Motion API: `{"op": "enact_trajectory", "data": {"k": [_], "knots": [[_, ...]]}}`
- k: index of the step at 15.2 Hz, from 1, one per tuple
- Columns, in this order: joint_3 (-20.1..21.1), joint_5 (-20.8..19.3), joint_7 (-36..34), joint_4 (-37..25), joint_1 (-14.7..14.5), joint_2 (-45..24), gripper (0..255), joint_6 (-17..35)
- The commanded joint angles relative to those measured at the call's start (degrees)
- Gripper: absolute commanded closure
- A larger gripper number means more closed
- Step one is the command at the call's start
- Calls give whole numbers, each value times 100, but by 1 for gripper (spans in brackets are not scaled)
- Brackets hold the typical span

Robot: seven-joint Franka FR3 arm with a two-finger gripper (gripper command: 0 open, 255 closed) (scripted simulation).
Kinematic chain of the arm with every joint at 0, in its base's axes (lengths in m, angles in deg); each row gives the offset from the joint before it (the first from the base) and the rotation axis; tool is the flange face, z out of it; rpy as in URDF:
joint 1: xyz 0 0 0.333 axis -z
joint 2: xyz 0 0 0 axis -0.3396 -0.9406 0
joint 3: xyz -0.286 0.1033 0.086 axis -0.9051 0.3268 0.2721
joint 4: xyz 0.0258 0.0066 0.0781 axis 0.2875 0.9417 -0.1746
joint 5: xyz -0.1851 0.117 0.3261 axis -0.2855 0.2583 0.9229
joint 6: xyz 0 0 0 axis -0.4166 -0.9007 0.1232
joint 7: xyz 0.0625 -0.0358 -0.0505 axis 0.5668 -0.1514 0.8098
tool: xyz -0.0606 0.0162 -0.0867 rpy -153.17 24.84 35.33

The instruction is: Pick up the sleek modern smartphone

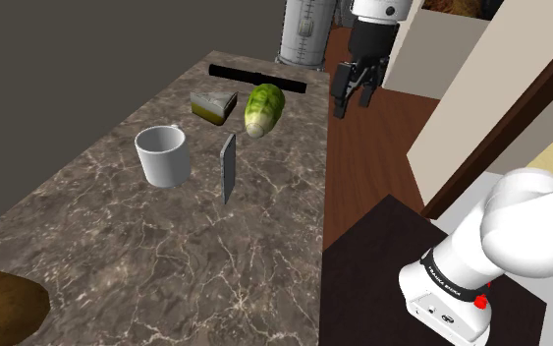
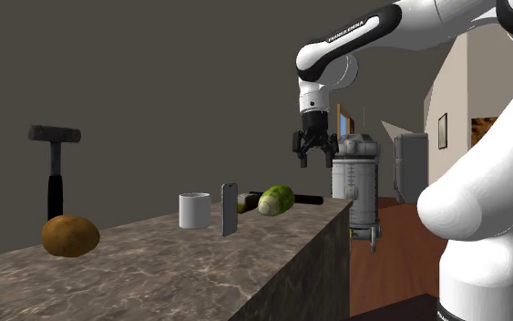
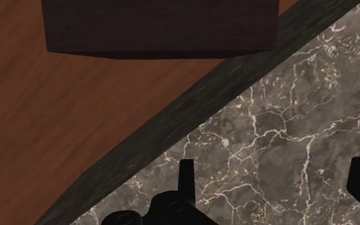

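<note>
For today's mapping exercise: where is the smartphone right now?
In the shoulder view, the smartphone stands on edge on the counter, just right of the white cup.

We see the hand (image 1: 355, 100), spread open, high over the counter (image 1: 117, 246) edge with open air below. The upright smartphone (image 1: 228, 167) has a white cup (image 1: 163, 155) near on the shoulder view's left and a green leafy vegetable (image 1: 264, 108) behind it; its right and near sides face bare marble, with open air above it
</note>
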Motion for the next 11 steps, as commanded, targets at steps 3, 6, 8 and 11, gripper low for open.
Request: {"op": "enact_trajectory", "data": {"k": [3, 6, 8, 11], "knots": [[320, 72, -44, -380, -205, -587, 0, 335], [560, 71, -93, -720, -341, -1047, 0, 544], [719, 44, -133, -968, -429, -1359, 0, 665], [956, -40, -205, -1370, -557, -1834, 0, 818]]}}
